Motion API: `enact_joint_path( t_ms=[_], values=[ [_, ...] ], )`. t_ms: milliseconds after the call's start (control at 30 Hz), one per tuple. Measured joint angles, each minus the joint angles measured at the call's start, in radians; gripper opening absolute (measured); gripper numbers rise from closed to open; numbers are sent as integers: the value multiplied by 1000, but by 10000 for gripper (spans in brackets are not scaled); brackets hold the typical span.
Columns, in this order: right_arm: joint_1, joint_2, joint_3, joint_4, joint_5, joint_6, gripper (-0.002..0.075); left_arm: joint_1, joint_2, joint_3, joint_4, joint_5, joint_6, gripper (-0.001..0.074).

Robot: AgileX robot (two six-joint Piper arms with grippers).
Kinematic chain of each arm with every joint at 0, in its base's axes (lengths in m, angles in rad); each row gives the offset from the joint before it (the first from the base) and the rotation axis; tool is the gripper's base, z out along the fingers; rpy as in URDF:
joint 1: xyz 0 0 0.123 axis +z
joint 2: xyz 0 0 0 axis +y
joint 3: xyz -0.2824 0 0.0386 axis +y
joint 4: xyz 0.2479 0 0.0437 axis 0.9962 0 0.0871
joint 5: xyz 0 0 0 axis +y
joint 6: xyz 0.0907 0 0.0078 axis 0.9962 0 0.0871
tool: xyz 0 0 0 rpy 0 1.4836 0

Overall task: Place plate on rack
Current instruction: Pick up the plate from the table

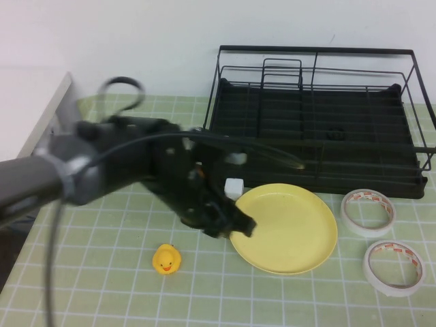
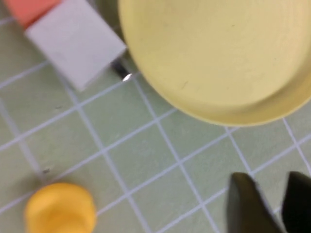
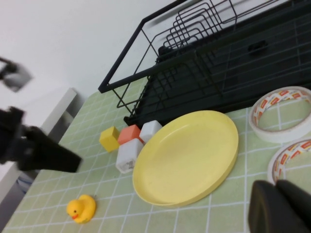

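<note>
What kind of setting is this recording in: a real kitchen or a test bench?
Most likely a lab tabletop staged as a kitchen: a green grid mat against a bare white wall, the rack and plate beside tape rolls, toy blocks and a rubber duck. The left gripper is in the air near the plate's rim; the right gripper waits by the tape.

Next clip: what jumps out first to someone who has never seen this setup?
The big pale-yellow plate lies flat on the green checked mat, just in front of the black wire rack and not yet in it. The left gripper hangs well above the mat near the plate's near-left rim, its dark arm sweeping across the left of the scene. The right gripper sits back by two tape rolls; a small rubber duck sits left of the plate.
</note>
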Motion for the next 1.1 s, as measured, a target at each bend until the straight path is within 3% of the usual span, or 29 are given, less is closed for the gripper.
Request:
enact_joint_path(
  t_ms=[167,233,867,967,1100],
  values=[
    [0,0,0,10,0,-24,10,-18,152,-117,9,79,-112,343],
    [0,0,0,15,0,-27,10,-20,209,-153,21,97,-155,379],
    [0,0,0,24,4,-55,10,-20,450,-312,123,17,-453,370],
    [0,0,0,33,14,-72,10,-20,453,-318,128,7,-469,326],
    [0,0,0,44,16,-83,10,-20,455,-318,137,-6,-484,207]
  ],
)
